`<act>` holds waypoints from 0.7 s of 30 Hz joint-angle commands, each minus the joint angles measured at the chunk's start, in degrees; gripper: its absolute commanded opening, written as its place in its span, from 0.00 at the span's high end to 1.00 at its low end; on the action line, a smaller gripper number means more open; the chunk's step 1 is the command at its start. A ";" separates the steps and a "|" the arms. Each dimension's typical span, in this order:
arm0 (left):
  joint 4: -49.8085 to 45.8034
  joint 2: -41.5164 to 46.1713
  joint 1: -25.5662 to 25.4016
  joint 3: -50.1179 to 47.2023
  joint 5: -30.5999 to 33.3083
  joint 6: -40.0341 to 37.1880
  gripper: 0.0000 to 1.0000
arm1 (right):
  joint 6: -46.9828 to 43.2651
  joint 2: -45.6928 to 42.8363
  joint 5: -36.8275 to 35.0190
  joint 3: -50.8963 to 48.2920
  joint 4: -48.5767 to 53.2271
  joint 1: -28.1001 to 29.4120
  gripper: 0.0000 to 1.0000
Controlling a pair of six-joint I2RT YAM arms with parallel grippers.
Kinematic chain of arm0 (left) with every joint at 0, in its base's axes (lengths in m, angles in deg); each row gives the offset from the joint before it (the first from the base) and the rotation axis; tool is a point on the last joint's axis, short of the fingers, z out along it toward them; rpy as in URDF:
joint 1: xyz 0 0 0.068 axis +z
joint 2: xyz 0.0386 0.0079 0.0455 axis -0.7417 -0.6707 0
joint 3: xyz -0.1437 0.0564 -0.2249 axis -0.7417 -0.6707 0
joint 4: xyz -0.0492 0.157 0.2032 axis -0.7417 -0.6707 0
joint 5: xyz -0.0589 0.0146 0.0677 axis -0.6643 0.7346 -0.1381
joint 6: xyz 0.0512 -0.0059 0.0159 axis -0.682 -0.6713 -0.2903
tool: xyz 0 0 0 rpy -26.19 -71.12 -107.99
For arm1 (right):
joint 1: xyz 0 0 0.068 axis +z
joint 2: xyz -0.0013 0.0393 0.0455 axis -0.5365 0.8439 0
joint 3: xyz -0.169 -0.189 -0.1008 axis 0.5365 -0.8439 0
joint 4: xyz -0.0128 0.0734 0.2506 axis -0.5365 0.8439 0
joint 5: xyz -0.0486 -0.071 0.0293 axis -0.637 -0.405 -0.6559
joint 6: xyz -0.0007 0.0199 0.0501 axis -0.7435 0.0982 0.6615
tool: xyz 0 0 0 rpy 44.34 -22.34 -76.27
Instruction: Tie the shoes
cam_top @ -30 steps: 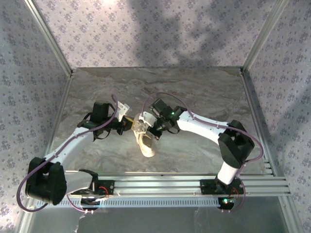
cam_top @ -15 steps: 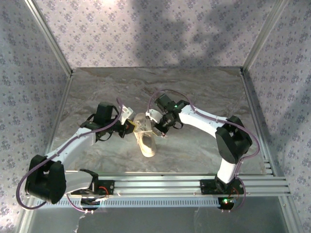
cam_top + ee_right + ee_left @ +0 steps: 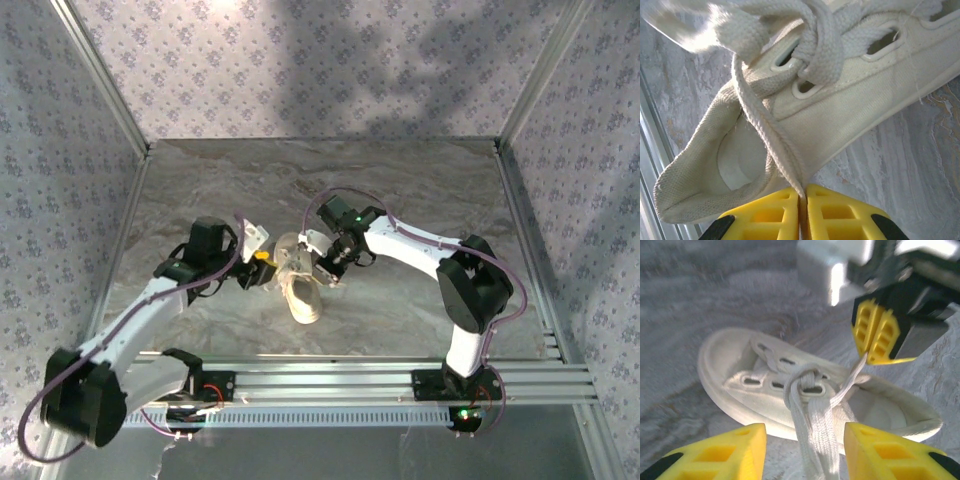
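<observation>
White lace [image 3: 766, 136] end hidden inside right claw [image 3: 802, 195]; sneaker [image 3: 855, 100] toe cropped.

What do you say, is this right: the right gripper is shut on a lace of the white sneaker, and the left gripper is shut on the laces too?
Not quite. The right gripper is shut on a lace of the sneaker, but the left gripper is open: the left wrist view shows its fingers wide apart, with the laces running loose between them.

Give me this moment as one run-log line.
cream-white canvas sneaker: on grey table | left gripper: open, straddling thin white laces | right gripper: shut on one lace
</observation>
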 commanded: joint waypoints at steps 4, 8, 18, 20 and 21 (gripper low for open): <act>6.52 5.12 0.19 -3.25 -4.97 -7.32 0.56 | 0.06 -1.44 4.89 1.60 0.42 -0.76 0.88; 9.96 -1.63 -4.28 -1.94 -3.47 -11.52 0.64 | 0.70 -0.70 6.65 2.23 0.11 -1.37 0.89; 14.17 -12.82 -10.87 0.27 2.83 -20.72 0.72 | 1.32 -0.39 9.29 3.06 0.81 -1.92 0.89; 15.02 -12.48 -10.99 -0.26 3.26 -20.83 0.72 | 1.32 -0.30 9.55 3.11 0.79 -1.99 0.89; 15.08 -12.32 -11.02 -0.56 3.31 -20.83 0.73 | 1.32 -0.22 9.70 3.07 0.81 -1.98 0.88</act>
